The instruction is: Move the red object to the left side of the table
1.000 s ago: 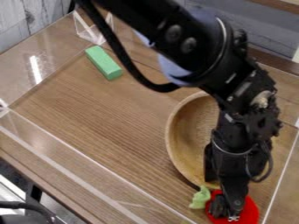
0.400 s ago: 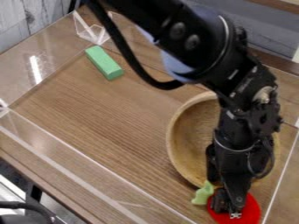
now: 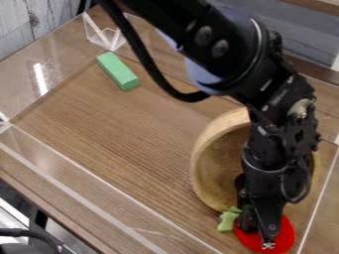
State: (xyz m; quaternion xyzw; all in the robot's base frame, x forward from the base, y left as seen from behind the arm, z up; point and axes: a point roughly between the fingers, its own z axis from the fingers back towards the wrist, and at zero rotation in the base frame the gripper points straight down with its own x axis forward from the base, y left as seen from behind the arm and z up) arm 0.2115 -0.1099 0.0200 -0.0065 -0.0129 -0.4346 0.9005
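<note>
brown wood-grain table (image 3: pixel 119 139) with low clear acrylic walls, a black arm working at its near right corner.

small round bright-red toy fruit (image 3: pixel 272 238) with a green leafy bit (image 3: pixel 231 220) lies at the near right edge of the tabletop, just beside the round wooden bowl (image 3: pixel 212 159), and the black gripper (image 3: pixel 261 229) points straight down onto it. its jaws are drawn in almost fully, apparently pinched on the fruit, though the contact itself is hard to make out. to do this step well, i judge it should lift straight up first, clearing the bowl's rim, then carry across. a green rectangular block (image 3: pixel 117 70) lies well apart at the far left; set down short of it.
</note>
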